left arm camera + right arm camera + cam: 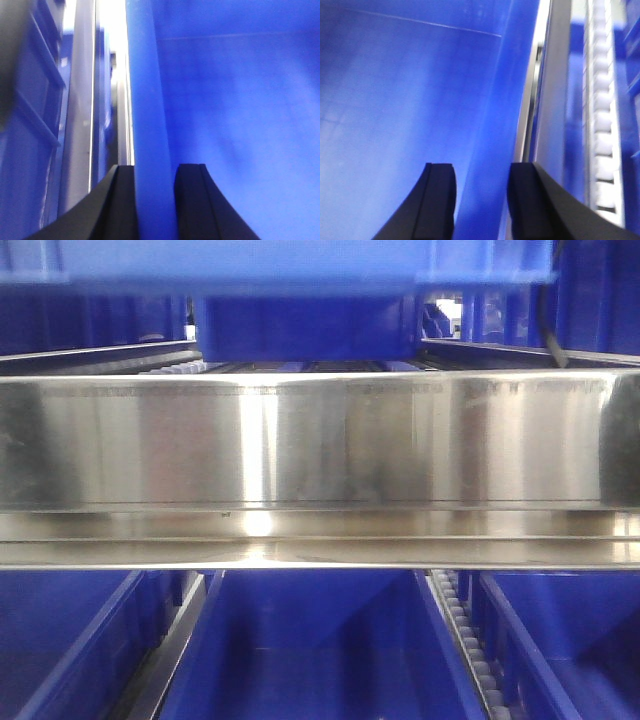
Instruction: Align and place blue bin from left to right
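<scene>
Since the front view gives only a steel rail (320,440) across the middle, with blue bins above and below it, the wrist views carry the detail. Left gripper (154,169) is clamped on one side wall of the blue bin (240,100): one finger outside, one inside, and the wall fills the narrow gap between them. Right gripper (481,166) sits the same way on the opposite wall, barely open, pinching the wall between its fingers. The bin is held up above two metal guides. A roller track (602,100) runs just beside the right guide (555,100), and a neighbour bin (30,130) stands just beyond the left guide (80,110).
</scene>
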